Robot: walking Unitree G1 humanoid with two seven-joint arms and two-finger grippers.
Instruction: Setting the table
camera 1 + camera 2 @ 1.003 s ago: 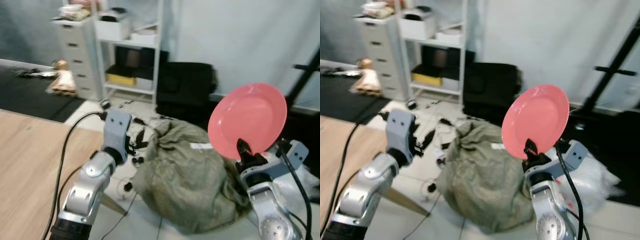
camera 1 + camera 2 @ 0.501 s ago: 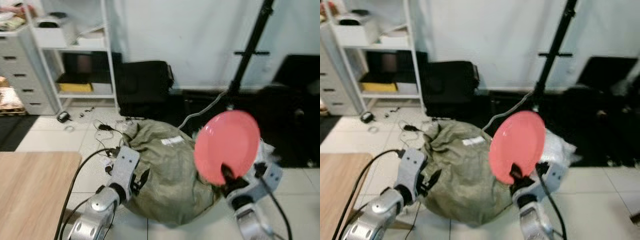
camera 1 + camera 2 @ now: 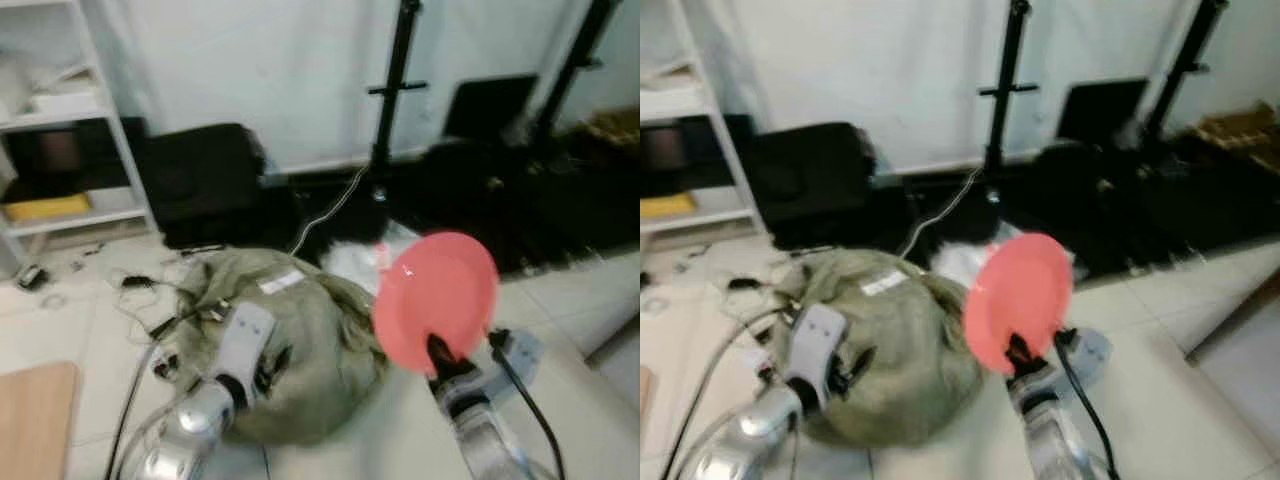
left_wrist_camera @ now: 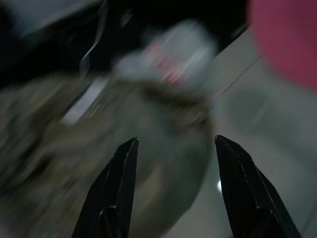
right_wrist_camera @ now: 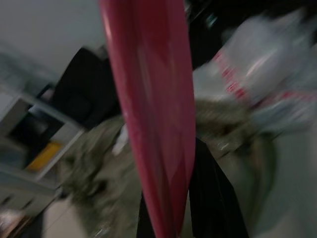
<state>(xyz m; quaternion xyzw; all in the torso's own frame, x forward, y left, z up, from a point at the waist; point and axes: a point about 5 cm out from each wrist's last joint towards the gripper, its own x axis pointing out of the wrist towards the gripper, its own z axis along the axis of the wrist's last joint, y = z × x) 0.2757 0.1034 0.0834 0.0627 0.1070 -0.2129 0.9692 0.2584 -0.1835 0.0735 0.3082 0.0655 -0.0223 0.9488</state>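
A corner of the wooden counter [image 3: 35, 415] sits at the near left as the robot crosses a cluttered tiled floor, white shelving [image 3: 70, 120] against the far-left wall. The left end effector [image 4: 171, 193] hangs over an olive sack [image 3: 290, 330] lying on the floor, its fingers spread wide and carrying nothing. To the right, the right end effector [image 3: 440, 352] grips a pink plate [image 3: 436, 297] by its lower rim, the plate standing nearly on edge above the wrist, with black light stands [image 3: 392, 90] and dark cases along the far wall. The views are blurred. Carrying it well likely means keeping a firm pinch, holding the plate clear of the sack and stands, and levelling it only over the table.
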